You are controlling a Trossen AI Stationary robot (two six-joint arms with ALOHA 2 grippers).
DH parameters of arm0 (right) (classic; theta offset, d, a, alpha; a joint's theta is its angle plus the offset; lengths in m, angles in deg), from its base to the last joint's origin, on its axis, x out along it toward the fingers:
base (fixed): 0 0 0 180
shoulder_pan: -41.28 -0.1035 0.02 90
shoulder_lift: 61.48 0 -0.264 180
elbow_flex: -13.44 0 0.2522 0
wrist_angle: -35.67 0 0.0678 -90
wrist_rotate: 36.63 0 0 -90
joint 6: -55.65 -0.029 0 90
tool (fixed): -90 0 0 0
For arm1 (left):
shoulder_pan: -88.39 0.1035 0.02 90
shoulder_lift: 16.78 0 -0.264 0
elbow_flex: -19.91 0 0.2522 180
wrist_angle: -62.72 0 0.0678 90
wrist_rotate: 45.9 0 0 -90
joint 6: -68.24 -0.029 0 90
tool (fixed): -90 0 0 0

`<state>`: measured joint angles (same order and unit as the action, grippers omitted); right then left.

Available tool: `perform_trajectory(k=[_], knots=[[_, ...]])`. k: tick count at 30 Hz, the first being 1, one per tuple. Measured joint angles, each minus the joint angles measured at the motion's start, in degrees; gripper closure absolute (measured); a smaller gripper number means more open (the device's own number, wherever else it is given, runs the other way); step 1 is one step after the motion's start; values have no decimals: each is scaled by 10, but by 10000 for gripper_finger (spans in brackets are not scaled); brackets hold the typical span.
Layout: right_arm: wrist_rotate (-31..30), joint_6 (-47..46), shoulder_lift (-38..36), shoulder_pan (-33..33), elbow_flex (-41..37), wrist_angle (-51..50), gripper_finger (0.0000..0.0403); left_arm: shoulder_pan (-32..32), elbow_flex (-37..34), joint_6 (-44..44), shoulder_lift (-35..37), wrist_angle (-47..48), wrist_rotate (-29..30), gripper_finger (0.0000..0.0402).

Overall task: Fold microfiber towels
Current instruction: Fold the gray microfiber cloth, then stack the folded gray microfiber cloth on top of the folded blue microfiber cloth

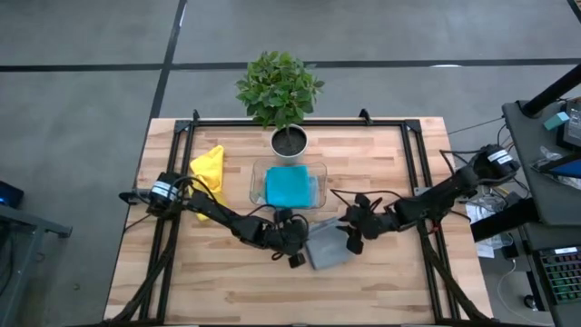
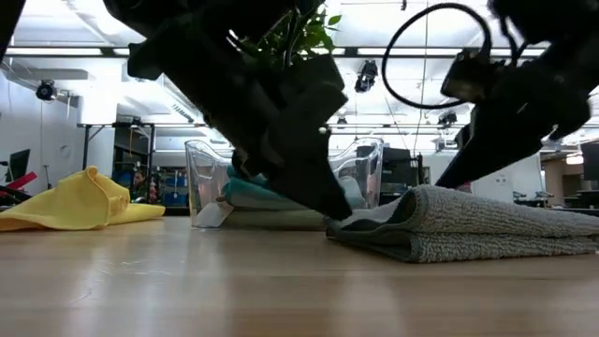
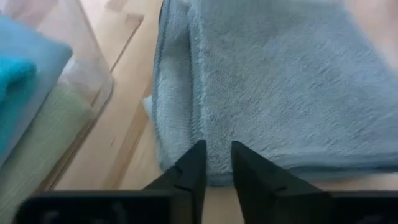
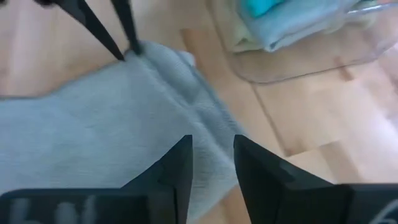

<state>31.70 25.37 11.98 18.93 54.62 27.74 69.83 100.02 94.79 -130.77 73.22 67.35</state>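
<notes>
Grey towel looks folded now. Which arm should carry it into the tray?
Probably left. The left gripper sits at the grey towel's edge nearest the clear tray, fingers narrowly parted over its hem. The right gripper hovers at the opposite edge, open.

Five towels in all, one of each colour: one grey towel [image 1: 327,247], folded on the bare table [image 1: 408,182]; one yellow towel [image 1: 210,170], crumpled near the table's left edge; three stacked inside one clear tray [image 1: 257,173], namely one teal towel [image 1: 290,186] on top, one light blue towel [image 3: 38,59] under it, one sage green towel [image 3: 37,130] lowest. Two dark arms; two grippers, each with two fingers: one left gripper [image 1: 292,256] at the grey towel's left edge, one right gripper [image 1: 349,238] at its right edge. One potted plant [image 1: 280,94] in one white pot [image 1: 290,142].
</notes>
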Motion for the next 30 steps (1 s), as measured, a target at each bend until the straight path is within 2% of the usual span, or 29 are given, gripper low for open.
perform_trajectory(k=[4,9,13,21,24,27,30], knots=[[1,44,18,23,0,17,309,2,0,0,0,18,1,393],[37,76,37,29,0,43,347,2,0,0,0,22,11,399],[35,78,44,29,1,40,388,2,0,-10,4,26,14,401],[24,72,12,29,1,32,394,2,2,-19,24,23,32,401],[44,41,-9,29,3,34,391,-2,3,-14,35,21,23,401],[99,-7,-37,29,7,14,376,-5,3,71,48,27,5,401],[124,-76,-61,28,19,-61,347,-5,1,246,54,28,0,401]])
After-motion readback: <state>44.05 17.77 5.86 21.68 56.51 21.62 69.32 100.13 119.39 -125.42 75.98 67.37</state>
